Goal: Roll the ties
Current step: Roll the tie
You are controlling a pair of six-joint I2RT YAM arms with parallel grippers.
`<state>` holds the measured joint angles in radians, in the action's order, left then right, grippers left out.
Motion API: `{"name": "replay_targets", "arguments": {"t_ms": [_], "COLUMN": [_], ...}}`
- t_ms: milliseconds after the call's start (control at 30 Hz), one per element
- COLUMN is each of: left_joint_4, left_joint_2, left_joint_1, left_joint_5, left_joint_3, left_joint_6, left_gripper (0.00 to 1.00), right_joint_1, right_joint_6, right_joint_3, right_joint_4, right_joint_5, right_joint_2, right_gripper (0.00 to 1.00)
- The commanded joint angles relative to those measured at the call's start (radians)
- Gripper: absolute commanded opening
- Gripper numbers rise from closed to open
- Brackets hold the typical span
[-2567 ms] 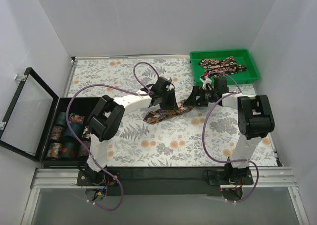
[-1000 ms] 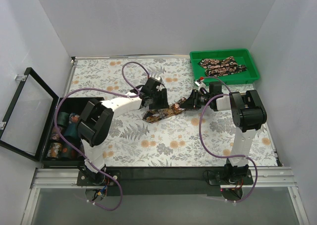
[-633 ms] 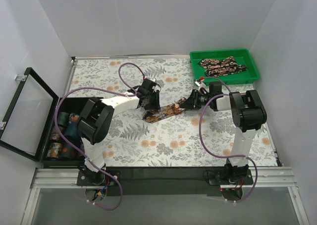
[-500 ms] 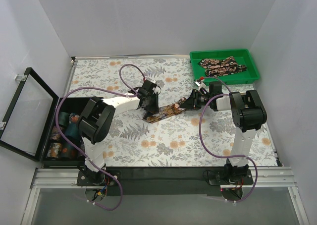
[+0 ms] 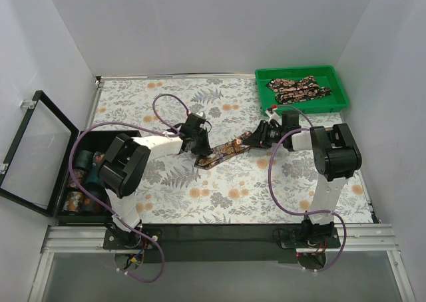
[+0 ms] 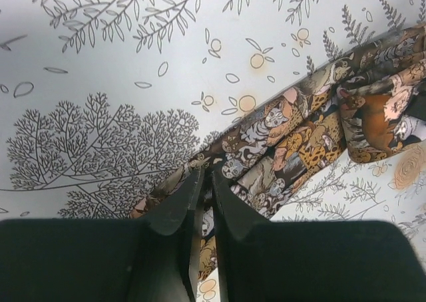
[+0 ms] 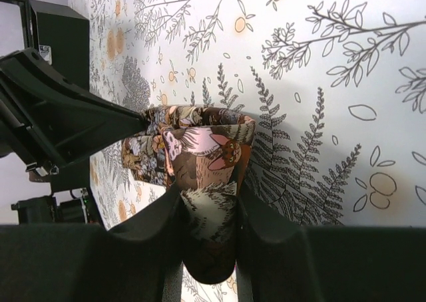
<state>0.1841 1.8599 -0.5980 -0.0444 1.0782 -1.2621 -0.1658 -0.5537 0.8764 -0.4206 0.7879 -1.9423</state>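
One tie [image 5: 223, 152], dark with an orange and tan animal print, lies slanted across the middle of the fern-patterned tablecloth. My left gripper [image 5: 198, 151] is at its lower left end. In the left wrist view that gripper [image 6: 206, 177] is pinched shut on the edge of the tie [image 6: 293, 139]. My right gripper [image 5: 255, 138] is at the upper right end. In the right wrist view it [image 7: 208, 194] is shut on the rolled-up end of the tie [image 7: 200, 142], with the roll wedged between the fingers.
A green tray [image 5: 263, 82] at the back right holds more ties [image 5: 296, 87]. A black box [image 5: 85, 140] with its glass lid [image 5: 36, 149] swung open sits at the left edge, with rolled ties [image 5: 86, 195] inside. White walls enclose the table.
My left gripper has slid left and down along the tie to its lower left end, and its jaws have closed on the fabric. The right gripper has closed on the tie and kept its place.
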Motion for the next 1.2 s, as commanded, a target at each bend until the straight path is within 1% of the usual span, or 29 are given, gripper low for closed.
{"name": "replay_targets", "arguments": {"t_ms": [0,67,100,167,200,267,300,333,367,433,467,500,533,600,633,733,800,833,900,933,1000,1033,1100,1133,1167], "left_joint_4": [0.138,0.137,0.137,0.137,0.137,0.137,0.137,0.138,0.14,0.146,0.149,0.152,0.158,0.158,0.161,0.172,0.173,0.176,0.175,0.172,0.163,0.157,0.149,0.14,0.137], "left_joint_2": [-0.004,-0.021,-0.027,-0.041,-0.047,-0.068,-0.077,-0.087,-0.106,-0.131,-0.154,-0.166,-0.177,-0.205,-0.212,-0.238,-0.254,-0.263,-0.269,-0.266,-0.263,-0.261,-0.261,-0.263,-0.266], "left_joint_1": [-0.006,-0.006,-0.006,-0.006,-0.008,-0.006,-0.006,-0.006,-0.006,-0.006,-0.006,-0.006,-0.006,-0.006,-0.006,-0.006,-0.006,-0.006,-0.005,-0.005,-0.005,-0.005,-0.006,-0.005,-0.005], "left_joint_5": [-0.008,-0.009,-0.008,-0.006,-0.006,-0.005,-0.003,-0.002,0.004,0.005,0.009,0.011,0.012,0.006,-0.003,-0.022,-0.006,0.0,0.009,0.012,0.009,0.003,-0.005,-0.006,-0.009], "left_joint_3": [-0.08,-0.096,-0.101,-0.115,-0.118,-0.123,-0.124,-0.123,-0.123,-0.116,-0.113,-0.113,-0.11,-0.11,-0.109,-0.109,-0.11,-0.112,-0.112,-0.113,-0.123,-0.126,-0.136,-0.141,-0.146], "left_joint_6": [-0.014,-0.017,-0.02,-0.022,-0.022,-0.023,-0.019,-0.017,-0.013,-0.003,-0.002,0.003,0.012,0.021,0.024,0.044,0.064,0.072,0.087,0.09,0.093,0.093,0.089,0.087,0.086], "left_gripper": [0.12,0.11,0.11,0.11,0.11,0.12,0.13,0.16,0.18,0.22,0.26,0.28,0.29,0.31,0.31,0.34,0.37,0.37,0.39,0.4,0.4,0.4,0.4,0.4,0.4], "right_joint_1": [0.002,0.003,0.002,0.003,0.003,0.003,0.002,0.003,0.002,0.0,-0.004,-0.009,-0.011,-0.026,-0.031,-0.054,-0.073,-0.081,-0.109,-0.119,-0.152,-0.165,-0.21,-0.225,-0.26], "right_joint_6": [-0.025,-0.025,-0.025,-0.006,0.0,0.027,0.032,0.046,0.075,0.119,0.145,0.211,0.245,0.311,0.358,0.411,0.434,0.445,0.472,0.477,0.486,0.488,0.495,0.497,0.498], "right_joint_3": [-0.014,-0.016,-0.016,-0.016,-0.02,-0.024,-0.025,-0.024,-0.019,0.01,0.025,0.039,0.079,0.122,0.157,0.199,0.234,0.248,0.285,0.295,0.334,0.348,0.39,0.406,0.417], "right_joint_4": [-0.009,-0.01,-0.01,-0.009,-0.009,-0.006,-0.003,0.0,0.02,0.064,0.127,0.164,0.251,0.34,0.408,0.515,0.555,0.6,0.638,0.67,0.701,0.735,0.764,0.79,0.801], "right_joint_5": [-0.055,-0.052,-0.047,-0.039,-0.041,-0.053,-0.062,-0.07,-0.072,-0.082,-0.091,-0.105,-0.137,-0.177,-0.223,-0.332,-0.381,-0.441,-0.501,-0.566,-0.631,-0.706,-0.781,-0.888,-0.935], "right_joint_2": [0.043,0.043,0.042,0.042,0.045,0.057,0.062,0.065,0.071,0.074,0.078,0.082,0.083,0.094,0.097,0.118,0.132,0.134,0.137,0.135,0.128,0.123,0.111,0.105,0.094], "right_gripper": [0.14,0.15,0.17,0.17,0.15,0.07,0.05,0.03,0.01,0.01,0.01,0.01,0.01,0.01,0.01,0.01,0.01,0.01,0.01,0.01,0.01,0.01,0.01,0.01,0.01]}}
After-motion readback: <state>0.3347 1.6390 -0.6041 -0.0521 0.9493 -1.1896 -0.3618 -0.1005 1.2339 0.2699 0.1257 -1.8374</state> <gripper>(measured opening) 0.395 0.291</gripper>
